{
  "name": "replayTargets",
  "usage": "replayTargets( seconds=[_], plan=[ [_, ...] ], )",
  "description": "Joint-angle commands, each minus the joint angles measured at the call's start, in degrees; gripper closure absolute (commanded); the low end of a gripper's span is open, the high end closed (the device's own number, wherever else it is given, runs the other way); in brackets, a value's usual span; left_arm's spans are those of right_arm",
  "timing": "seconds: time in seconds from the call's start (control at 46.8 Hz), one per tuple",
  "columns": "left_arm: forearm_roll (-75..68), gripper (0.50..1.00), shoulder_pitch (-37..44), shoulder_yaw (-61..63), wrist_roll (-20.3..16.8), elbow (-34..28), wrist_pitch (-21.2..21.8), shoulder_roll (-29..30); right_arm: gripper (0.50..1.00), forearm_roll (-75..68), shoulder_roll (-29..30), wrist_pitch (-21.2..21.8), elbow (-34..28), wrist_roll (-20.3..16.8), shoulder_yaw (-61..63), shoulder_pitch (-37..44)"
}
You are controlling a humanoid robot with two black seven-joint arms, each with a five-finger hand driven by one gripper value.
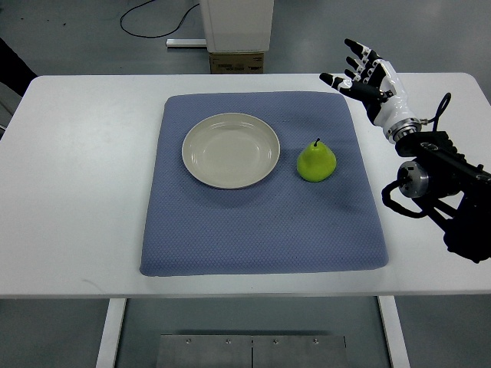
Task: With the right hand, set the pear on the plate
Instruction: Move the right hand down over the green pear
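Note:
A green pear (316,162) with a short dark stem stands upright on the blue mat (261,222), just right of a round cream plate (230,149) that holds nothing. My right hand (360,73) hovers over the table's far right, above and to the right of the pear and well apart from it. Its fingers are spread and nothing is in them. The black forearm runs down to the picture's right edge.
The mat lies in the middle of a white table (77,192). Beyond the far edge stand a white post with a cardboard box (237,61) and a black cable (153,19) on the floor. A dark object (11,73) shows at the left edge.

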State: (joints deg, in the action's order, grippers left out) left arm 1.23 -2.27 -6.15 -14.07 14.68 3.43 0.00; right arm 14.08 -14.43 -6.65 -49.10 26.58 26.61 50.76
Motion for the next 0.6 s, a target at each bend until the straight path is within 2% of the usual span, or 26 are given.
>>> replayTargets(
  seconds=[0.0,0.406,0.577],
  plan=[
    [0.0,0.5,-0.01,0.0,0.01,0.0,-0.01,0.0,0.5,1.47,-1.12,1.55,-1.44,2.76,-3.49,-0.05],
    [0.0,0.5,-0.01,0.0,0.01,0.0,-0.01,0.0,0.5,5.34,-0.95,1.82,-1.18,7.95,-12.63,-0.93],
    [0.0,0.5,0.07,0.0,0.01,0.0,-0.01,0.0,0.5,5.43,-0.69,1.82,-0.12,8.42,-13.87,-2.07]
  ],
)
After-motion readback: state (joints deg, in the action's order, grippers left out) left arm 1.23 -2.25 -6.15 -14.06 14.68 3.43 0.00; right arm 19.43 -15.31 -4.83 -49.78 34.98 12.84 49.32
